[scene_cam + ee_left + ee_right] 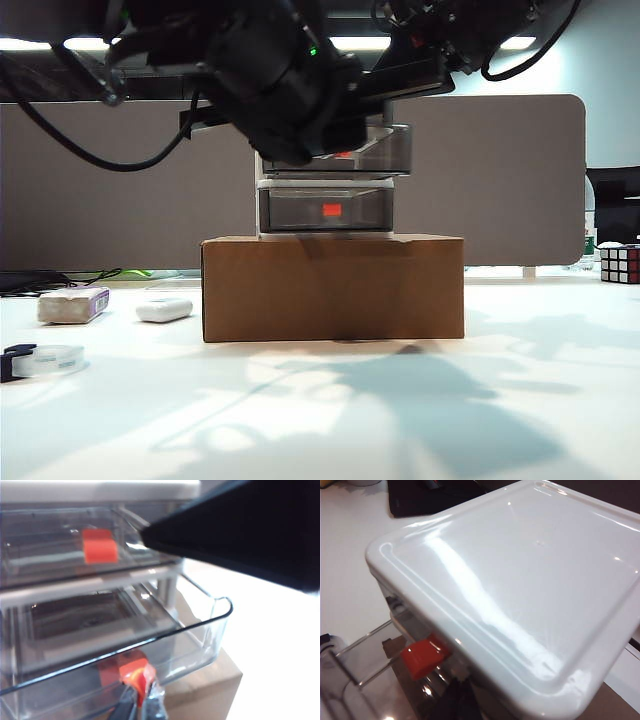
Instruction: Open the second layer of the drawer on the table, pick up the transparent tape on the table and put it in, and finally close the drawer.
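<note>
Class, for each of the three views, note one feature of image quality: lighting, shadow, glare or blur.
Exterior view: backlit, so the arms are near-black silhouettes and broad shadows spread across the table. Left wrist view: the second layer of the drawer is soft, and a black out-of-focus shape fills the upper corner. Right wrist view: glare streaks across the drawer top.

We look down on the drawer's glossy white plastic top [520, 580]. Our right gripper's dark fingers [457, 700] sit just below its red-orange handle tab [423, 656].
</note>
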You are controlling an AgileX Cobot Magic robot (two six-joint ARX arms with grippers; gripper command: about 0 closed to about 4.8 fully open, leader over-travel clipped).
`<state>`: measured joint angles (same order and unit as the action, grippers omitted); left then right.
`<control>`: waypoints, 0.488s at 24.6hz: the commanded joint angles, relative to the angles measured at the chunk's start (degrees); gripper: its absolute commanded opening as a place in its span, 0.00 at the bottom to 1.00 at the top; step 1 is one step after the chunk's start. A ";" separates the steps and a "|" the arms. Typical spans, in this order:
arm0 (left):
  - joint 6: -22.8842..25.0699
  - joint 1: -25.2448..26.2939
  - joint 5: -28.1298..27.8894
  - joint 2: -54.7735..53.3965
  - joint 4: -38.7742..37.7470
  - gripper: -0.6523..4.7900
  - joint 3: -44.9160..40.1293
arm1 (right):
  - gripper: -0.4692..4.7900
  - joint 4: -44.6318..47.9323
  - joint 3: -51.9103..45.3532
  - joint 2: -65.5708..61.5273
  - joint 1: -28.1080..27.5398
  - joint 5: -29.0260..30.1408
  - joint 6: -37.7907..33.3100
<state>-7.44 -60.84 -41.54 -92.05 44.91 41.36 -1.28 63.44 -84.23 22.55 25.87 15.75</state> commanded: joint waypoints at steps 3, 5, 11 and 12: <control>0.13 -4.28 -3.93 1.09 -3.08 0.11 0.28 | 0.08 1.55 0.35 0.13 -0.07 0.00 -0.74; 0.15 -5.27 -4.46 1.18 -3.34 0.11 0.28 | 0.08 1.55 0.35 0.13 -0.07 0.04 -0.74; 0.35 -7.87 -8.68 2.12 -6.99 0.11 0.28 | 0.08 1.51 0.35 0.13 -0.07 1.25 -1.09; 0.35 -7.98 -8.72 2.36 -7.72 0.11 0.28 | 0.08 1.46 0.35 0.13 -0.07 1.29 -1.18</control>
<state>-7.27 -68.53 -49.71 -90.39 38.57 41.36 -0.89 63.44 -84.25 22.55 26.68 15.03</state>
